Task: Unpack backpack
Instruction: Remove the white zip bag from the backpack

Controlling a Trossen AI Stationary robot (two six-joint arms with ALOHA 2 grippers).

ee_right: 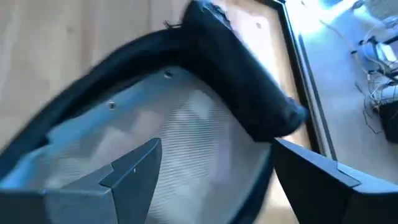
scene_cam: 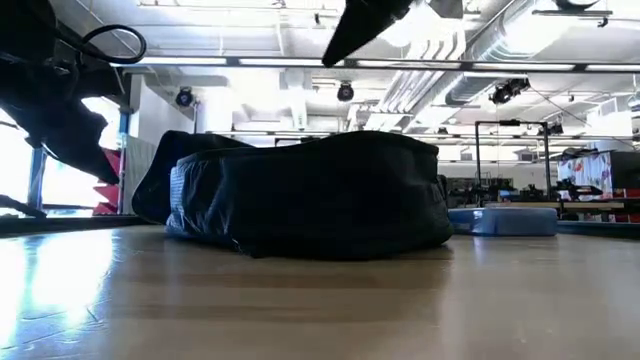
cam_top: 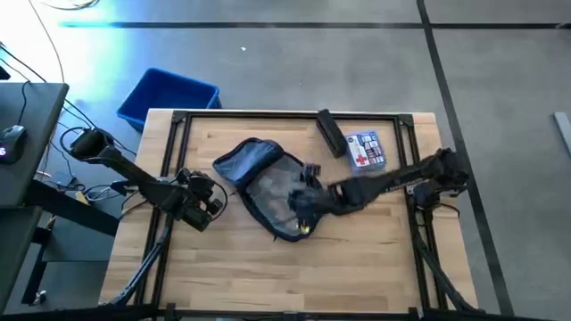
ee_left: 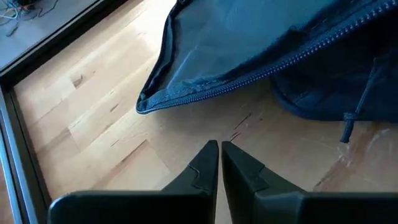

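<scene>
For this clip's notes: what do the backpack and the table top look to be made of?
The backpack looks like soft woven fabric, dark navy and matte: it slumps and creases, and a zipper runs along its open flap. The table top looks like pale wood planks with a smooth, slightly glossy finish: grain lines and board seams show, and the low view catches a sheen. It could be laminate.

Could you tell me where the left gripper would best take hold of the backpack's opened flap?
Probably at the flap's zippered corner edge, which stands raised off the table, pointing past the shut left gripper. Coming in low from the backpack's left side, with one finger sliding under the edge, seems best. The right gripper is open over the main compartment.
</scene>
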